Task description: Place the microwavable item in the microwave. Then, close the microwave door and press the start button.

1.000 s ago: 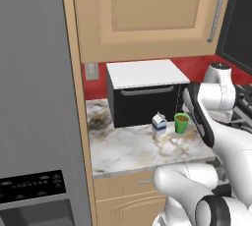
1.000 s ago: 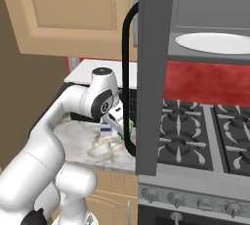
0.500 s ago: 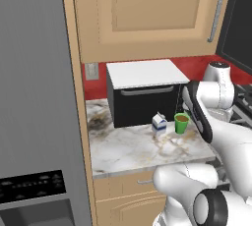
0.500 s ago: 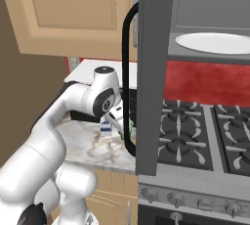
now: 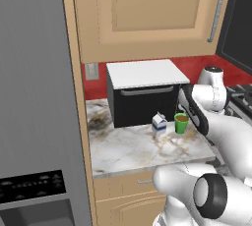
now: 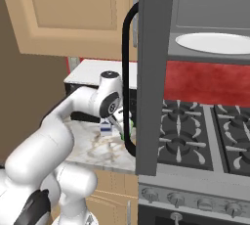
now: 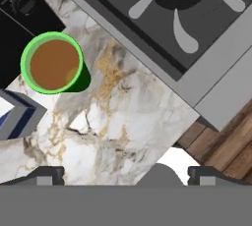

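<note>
Cup is standing upright on the counter, long axis vertical, open mouth facing up, narrowing toward its base. In the hand view I am looking almost straight down into it: brown liquid is filling the green rim, and a strip of the outer wall is showing at its lower right. The cup is sitting just beside the carton, apart from it, in front of the black oven and near the counter's stove-side edge.

My gripper is hanging above the bare marble with jaws spread fully wide, gripping nothing; the cup is lying off to the upper left of the fingertips, outside the gap. In the left base view my forearm is covering the gripper itself.

The microwave is standing open with the white plate inside; its door is swung out toward me, edge-on in the right base view, handle curving down its face. My gripper and the door's handle are hiding most of the cup there; a green sliver is peeking out by the handle. The carton is cut off at the hand view's left edge. The stove is running off the frame to the right.
</note>
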